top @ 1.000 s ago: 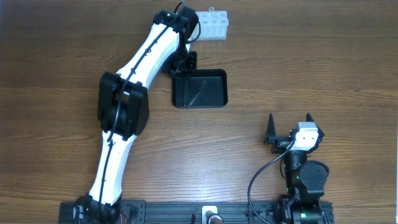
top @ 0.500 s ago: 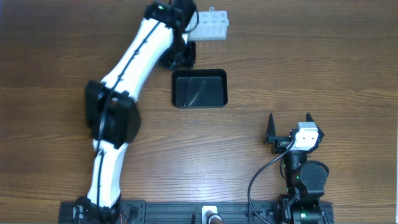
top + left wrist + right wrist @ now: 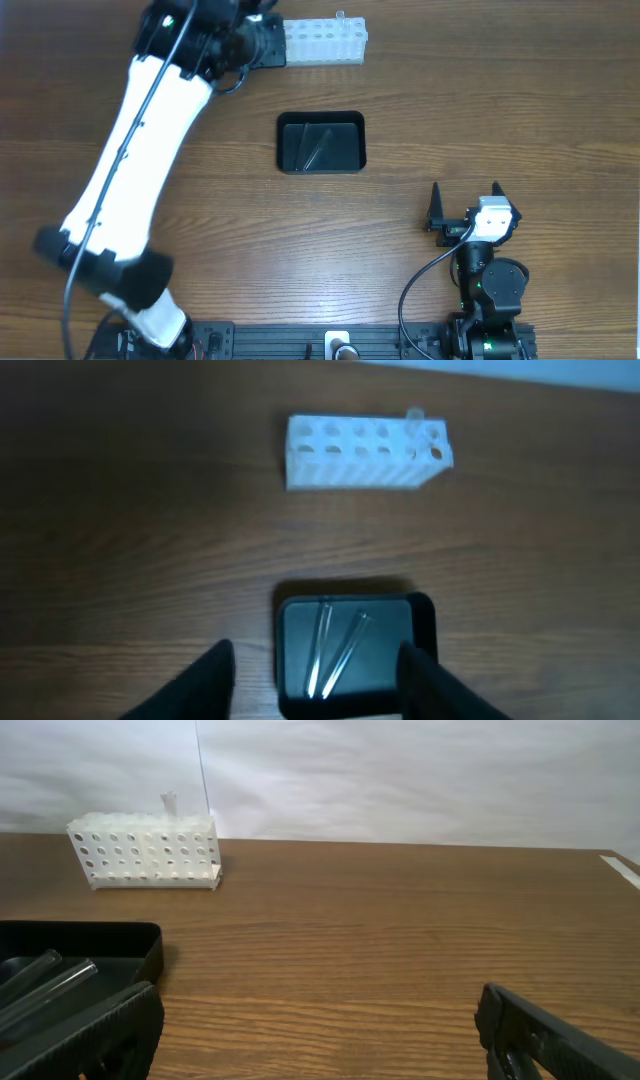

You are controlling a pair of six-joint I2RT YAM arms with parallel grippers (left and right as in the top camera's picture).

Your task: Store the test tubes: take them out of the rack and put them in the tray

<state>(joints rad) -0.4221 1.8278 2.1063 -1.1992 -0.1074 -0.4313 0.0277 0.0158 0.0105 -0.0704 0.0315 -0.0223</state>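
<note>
Wooden table: 2 glassy test tubes barely show against black tray

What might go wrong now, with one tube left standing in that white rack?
1. The last tube stands near one end of the rack, which looks light. A slightly off grab by the jaws could tip or drag the whole rack.
2. Two tubes already lie loose in the tray. Dropping the next one onto them might chip them or make it bounce out.
</note>
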